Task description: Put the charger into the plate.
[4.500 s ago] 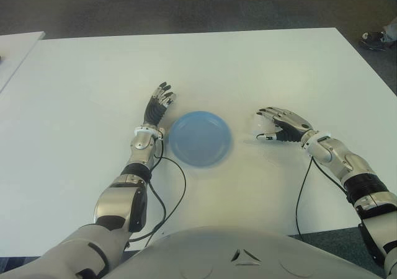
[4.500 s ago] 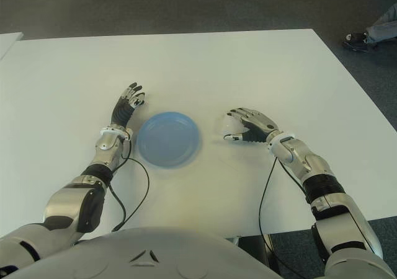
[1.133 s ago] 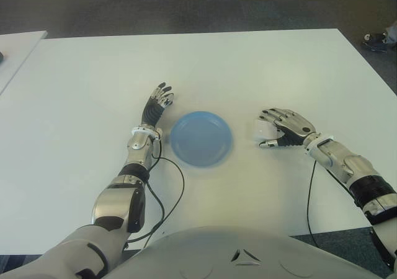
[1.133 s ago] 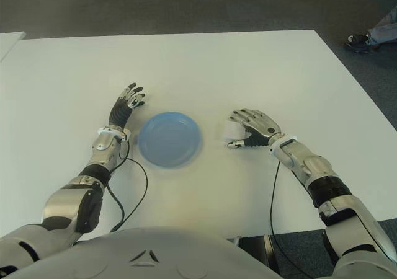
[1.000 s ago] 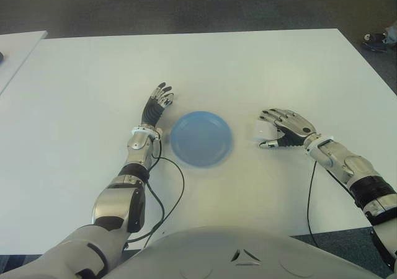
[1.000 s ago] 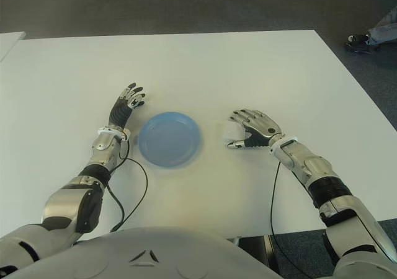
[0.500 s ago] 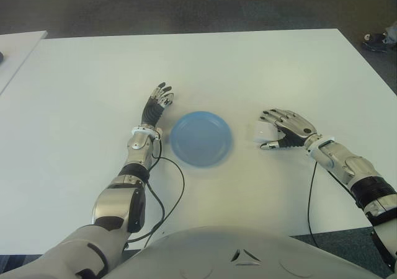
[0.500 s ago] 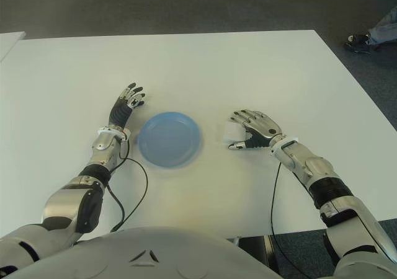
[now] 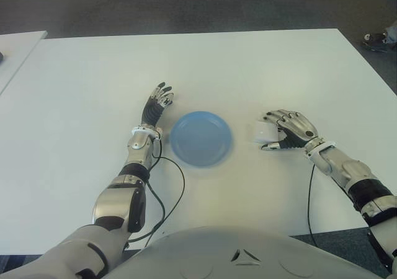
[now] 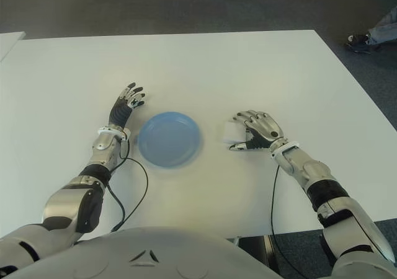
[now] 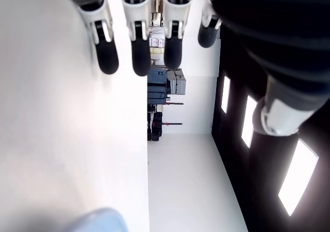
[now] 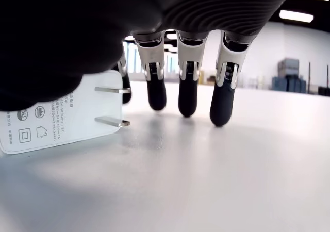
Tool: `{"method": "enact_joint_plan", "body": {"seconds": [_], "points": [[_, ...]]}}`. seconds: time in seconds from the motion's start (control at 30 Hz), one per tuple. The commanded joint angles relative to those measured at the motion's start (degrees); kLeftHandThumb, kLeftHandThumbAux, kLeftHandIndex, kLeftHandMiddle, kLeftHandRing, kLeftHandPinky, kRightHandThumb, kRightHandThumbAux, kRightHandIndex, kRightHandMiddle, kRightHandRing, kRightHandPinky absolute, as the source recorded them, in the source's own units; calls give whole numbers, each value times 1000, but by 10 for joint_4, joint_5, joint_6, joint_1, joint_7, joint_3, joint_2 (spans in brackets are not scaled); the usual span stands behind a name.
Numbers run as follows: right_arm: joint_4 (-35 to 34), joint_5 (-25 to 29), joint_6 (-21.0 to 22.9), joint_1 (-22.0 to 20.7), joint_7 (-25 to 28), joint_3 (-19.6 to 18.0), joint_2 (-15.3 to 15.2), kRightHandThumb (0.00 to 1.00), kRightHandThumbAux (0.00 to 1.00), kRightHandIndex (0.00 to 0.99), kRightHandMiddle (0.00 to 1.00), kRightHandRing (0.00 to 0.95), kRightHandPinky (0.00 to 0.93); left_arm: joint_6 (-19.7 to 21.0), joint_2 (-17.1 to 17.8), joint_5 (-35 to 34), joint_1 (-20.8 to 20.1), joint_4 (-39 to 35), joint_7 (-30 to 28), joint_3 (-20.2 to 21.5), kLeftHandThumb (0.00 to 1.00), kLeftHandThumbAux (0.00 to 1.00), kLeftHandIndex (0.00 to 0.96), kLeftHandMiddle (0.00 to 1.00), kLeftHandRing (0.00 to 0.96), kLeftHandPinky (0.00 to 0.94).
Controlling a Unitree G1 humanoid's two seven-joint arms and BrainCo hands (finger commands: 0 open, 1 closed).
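The charger [image 9: 262, 132] lies on the white desk [image 9: 248, 68], to the right of the blue plate [image 9: 201, 138] and clear of it, so it is not in the plate. It is a small white block, and my right wrist view shows it lying on its side with its two metal prongs [image 12: 111, 105] pointing along the desk toward my fingertips.

My right hand [image 9: 288, 131] sits just to the right of the charger, right against it. My fingers [image 12: 187, 93] are spread and hang down in a loose arch, tips close to the desk beyond the prongs. From the wrist view my thumb side covers the top of the charger, but I cannot tell whether it actually presses on it. The hand is not clamped around the charger; nothing is pinched or lifted.

My left hand [image 9: 156, 107] shows just to the left of the plate, fingers loosely curved and slightly apart, pointing away from me, holding nothing. Its wrist view shows the fingertips [image 11: 141, 56] side by side over the bare desk, with an edge of the plate [image 11: 98, 221] at the frame's border
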Motion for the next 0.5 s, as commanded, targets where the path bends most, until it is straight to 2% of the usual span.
{"method": "enact_joint_plan", "body": {"seconds": [0.03, 0.1, 0.27, 0.5], "points": [[38, -16, 3, 4, -56, 10, 10, 807, 634, 398, 535, 645, 686, 27, -8, 0, 22, 14, 3, 2, 0, 502, 49, 167, 196, 224], [34, -18, 9, 12, -92, 8, 14, 827, 654, 402, 535, 687, 732, 27, -9, 0, 22, 14, 3, 2, 0, 500, 50, 168, 197, 225], [30, -33, 19, 14, -146, 16, 16, 847, 673, 401, 541, 780, 831, 27, -9, -1, 22, 14, 1, 2, 0, 496, 48, 167, 195, 220], [27, -52, 29, 9, -171, 29, 13, 851, 677, 400, 550, 836, 863, 22, -11, -3, 21, 14, -2, 2, 0, 492, 46, 174, 200, 227]]}}
